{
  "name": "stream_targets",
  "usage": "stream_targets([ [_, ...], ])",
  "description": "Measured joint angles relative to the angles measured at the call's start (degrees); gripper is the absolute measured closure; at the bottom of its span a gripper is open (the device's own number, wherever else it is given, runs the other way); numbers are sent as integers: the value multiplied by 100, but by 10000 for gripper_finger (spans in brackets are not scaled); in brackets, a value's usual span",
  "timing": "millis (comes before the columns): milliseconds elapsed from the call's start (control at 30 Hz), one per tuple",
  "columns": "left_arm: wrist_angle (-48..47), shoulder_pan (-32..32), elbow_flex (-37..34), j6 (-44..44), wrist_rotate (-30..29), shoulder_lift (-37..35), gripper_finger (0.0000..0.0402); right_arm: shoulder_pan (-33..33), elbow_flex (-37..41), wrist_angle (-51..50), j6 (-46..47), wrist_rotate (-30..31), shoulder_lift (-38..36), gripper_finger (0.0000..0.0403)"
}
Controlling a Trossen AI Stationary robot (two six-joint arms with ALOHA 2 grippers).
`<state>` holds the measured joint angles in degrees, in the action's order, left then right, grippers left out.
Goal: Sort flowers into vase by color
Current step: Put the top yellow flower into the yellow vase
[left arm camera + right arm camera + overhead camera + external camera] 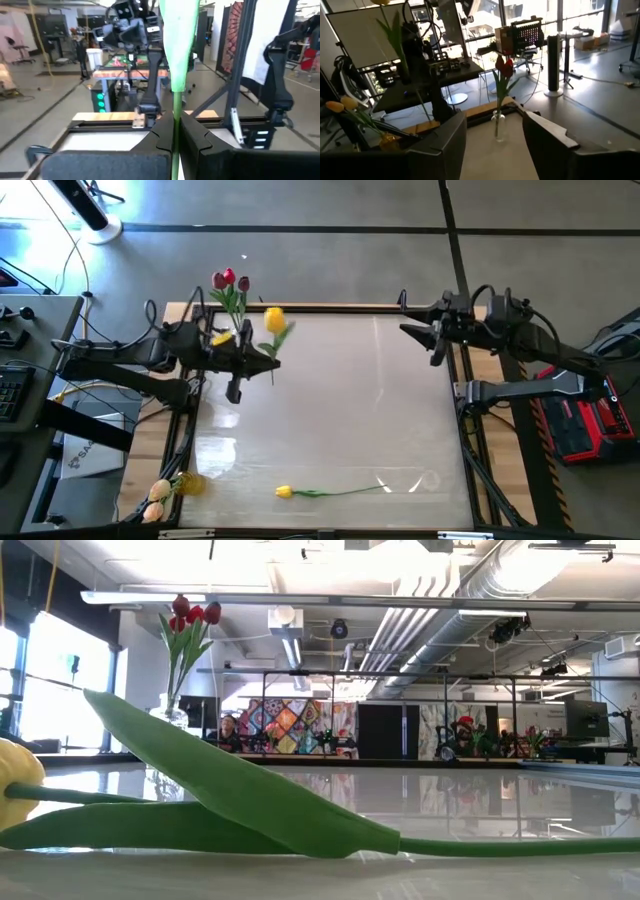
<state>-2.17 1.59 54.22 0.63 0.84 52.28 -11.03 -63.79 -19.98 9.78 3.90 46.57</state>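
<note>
Dark left gripper (268,364) pinches a yellow tulip's thin green stem (176,100) upright near the clear glass vase of red tulips (231,284), while the right gripper (418,330) hangs spread, well apart.

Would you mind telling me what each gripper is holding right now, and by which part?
The left gripper is shut on the stem of a yellow tulip, below its leaf. The right gripper stands open and holds nothing.
</note>
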Motion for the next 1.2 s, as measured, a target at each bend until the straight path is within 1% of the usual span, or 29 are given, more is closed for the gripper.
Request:
stream_targets([
  [167, -411, -202, 0, 49, -65, -529, 401, 0, 0, 143, -120, 10, -13, 228],
  [367, -855, -238, 0, 49, -177, -1112, 401, 0, 0, 135, -95, 52, 3, 229],
  [500, -1199, -238, 0, 22, -481, -1330, 401, 0, 0, 137, -79, 55, 2, 229],
  [633, -1494, -238, 0, -33, -554, -1439, 401, 0, 0, 134, -81, 55, 2, 229],
  [733, -1596, -238, 0, -3, -473, -1477, 401, 2, 0, 134, -79, 57, 2, 229],
  [933, -1627, -236, 0, -37, -249, -1522, 401, 2, 0, 132, -81, 57, 2, 229],
  [1200, -1626, -232, 0, -104, -146, -1524, 401, 2, 0, 132, -81, 58, 2, 229],
])
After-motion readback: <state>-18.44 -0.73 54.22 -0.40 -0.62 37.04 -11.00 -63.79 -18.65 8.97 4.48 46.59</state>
